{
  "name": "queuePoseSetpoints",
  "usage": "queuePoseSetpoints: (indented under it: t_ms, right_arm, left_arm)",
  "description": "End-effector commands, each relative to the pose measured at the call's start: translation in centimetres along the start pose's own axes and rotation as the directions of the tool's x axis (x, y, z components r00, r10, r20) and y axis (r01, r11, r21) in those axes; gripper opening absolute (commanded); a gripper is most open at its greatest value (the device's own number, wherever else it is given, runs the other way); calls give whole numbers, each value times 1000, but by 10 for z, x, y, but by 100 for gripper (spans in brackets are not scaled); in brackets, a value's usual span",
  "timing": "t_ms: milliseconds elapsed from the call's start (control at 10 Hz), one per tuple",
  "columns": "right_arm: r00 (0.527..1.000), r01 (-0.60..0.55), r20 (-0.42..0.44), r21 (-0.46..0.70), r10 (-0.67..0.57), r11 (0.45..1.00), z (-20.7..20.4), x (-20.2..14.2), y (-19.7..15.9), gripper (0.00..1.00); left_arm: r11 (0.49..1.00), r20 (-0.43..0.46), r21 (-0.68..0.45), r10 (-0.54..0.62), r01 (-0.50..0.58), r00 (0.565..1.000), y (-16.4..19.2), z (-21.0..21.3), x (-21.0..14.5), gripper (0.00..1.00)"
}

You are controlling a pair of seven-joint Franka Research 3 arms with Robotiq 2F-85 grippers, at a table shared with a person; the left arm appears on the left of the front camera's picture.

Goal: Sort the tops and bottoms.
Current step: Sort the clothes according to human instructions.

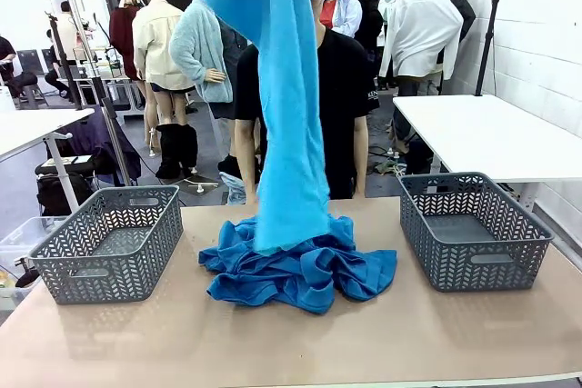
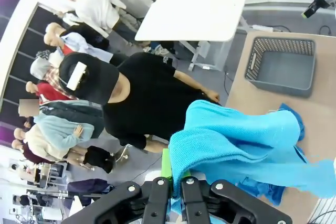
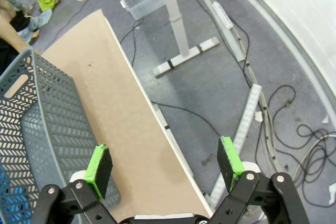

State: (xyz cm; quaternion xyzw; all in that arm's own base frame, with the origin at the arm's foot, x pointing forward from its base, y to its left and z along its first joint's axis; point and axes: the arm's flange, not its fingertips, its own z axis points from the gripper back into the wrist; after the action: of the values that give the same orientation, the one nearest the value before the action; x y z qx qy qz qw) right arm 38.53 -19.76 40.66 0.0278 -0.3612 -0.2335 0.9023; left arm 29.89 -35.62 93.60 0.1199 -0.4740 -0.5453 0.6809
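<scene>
Blue shirt (image 1: 286, 88) hangs high over the table (image 1: 273, 343) centre, its hem touching the blue pile (image 1: 300, 270) between the left basket (image 1: 109, 243) and right basket (image 1: 473, 229). Left gripper (image 2: 174, 184) is clamped on its top edge. Best to lift until the hem clears the pile before swinging sideways, otherwise it likely drags others. The left wrist view gives the pinch itself, the front view the hem contact. Right gripper (image 3: 165, 163) has its pads wide apart, empty, over the table's right edge.
</scene>
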Motion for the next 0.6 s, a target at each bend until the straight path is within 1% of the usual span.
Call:
queuePoseSetpoints:
  t_ms: [0, 500]
  right_arm:
    - [1000, 2, -5, -3, -2, 1000, 2, 0, 2, 100]
    - [1000, 2, -5, -3, -2, 1000, 2, 0, 2, 100]
  left_arm:
    - [1000, -2, -9, -3, 3, 1000, 0, -5, -2, 0]
    - [1000, -2, -9, -3, 3, 1000, 0, -5, -2, 0]
